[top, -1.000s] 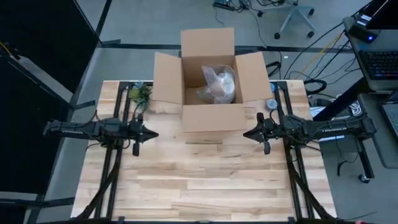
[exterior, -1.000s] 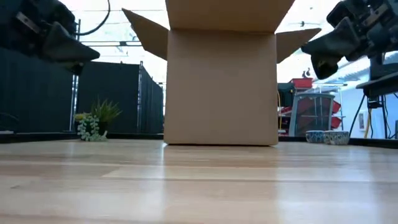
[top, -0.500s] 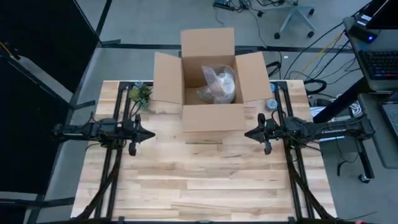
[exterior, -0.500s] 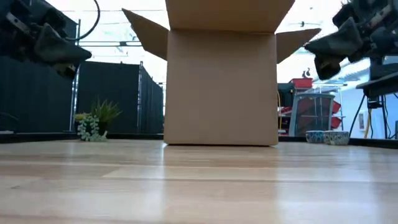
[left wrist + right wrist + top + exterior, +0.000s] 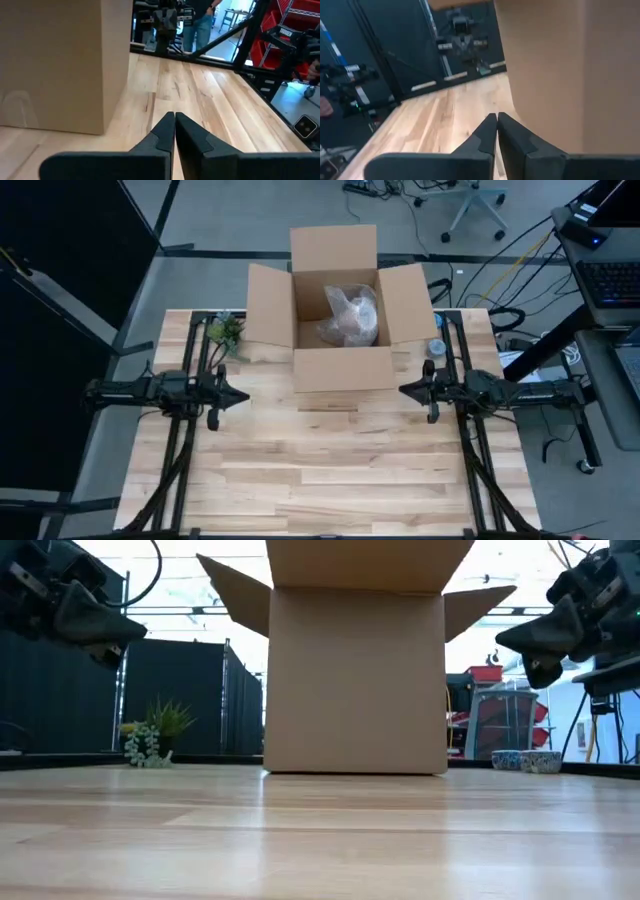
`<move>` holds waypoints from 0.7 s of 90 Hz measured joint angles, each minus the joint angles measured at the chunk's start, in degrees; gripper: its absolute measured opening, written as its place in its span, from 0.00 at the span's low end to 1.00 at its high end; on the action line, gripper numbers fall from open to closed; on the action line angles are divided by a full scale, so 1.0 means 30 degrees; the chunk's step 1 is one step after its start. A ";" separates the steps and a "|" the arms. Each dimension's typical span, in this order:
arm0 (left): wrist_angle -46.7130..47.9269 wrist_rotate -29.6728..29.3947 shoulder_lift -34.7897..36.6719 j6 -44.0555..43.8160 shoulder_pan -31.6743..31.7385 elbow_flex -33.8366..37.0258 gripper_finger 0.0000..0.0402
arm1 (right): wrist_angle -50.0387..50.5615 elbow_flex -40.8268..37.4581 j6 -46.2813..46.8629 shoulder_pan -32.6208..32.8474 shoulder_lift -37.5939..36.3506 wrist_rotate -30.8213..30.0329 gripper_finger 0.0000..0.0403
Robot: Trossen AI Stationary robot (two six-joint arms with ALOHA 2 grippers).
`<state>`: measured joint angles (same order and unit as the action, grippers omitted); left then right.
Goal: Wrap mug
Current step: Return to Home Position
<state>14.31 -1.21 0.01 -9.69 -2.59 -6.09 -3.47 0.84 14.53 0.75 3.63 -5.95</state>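
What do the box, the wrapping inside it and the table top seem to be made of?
The box looks like plain brown cardboard, matte, with creased flaps open. The wrapping looks like clear plastic film, perhaps bubble wrap: translucent, crumpled, glinting; no bubbles can be made out. The table top looks like pale wood in joined strips, grain visible, slight sheen.
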 joint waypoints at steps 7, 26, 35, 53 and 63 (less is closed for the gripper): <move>0.0011 -0.0076 0.0000 0.0096 0.0000 0.0000 0.00 | 0.0436 0.0007 -0.0653 0.0038 -0.1080 0.0027 0.00; 0.0102 0.0478 0.0000 -0.0012 0.0000 -0.0007 0.00 | 0.0903 0.0044 -0.0965 0.0031 -0.1150 0.0559 0.00; 0.0377 0.0538 0.0000 -0.0032 0.0000 -0.0007 0.00 | 0.0899 0.0051 -0.1030 0.0031 -0.1158 0.0559 0.00; 0.0898 0.0531 0.0000 0.0337 0.0000 -0.0007 0.00 | 0.0904 0.0051 -0.1284 0.0031 -0.1156 0.0574 0.00; 0.0851 0.0513 0.0000 0.0347 0.0000 -0.0015 0.00 | 0.0904 0.0051 -0.1371 0.0031 -0.1112 0.0574 0.00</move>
<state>16.86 0.33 0.01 -8.64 -2.59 -6.13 -0.75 0.99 10.42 0.84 0.29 -4.23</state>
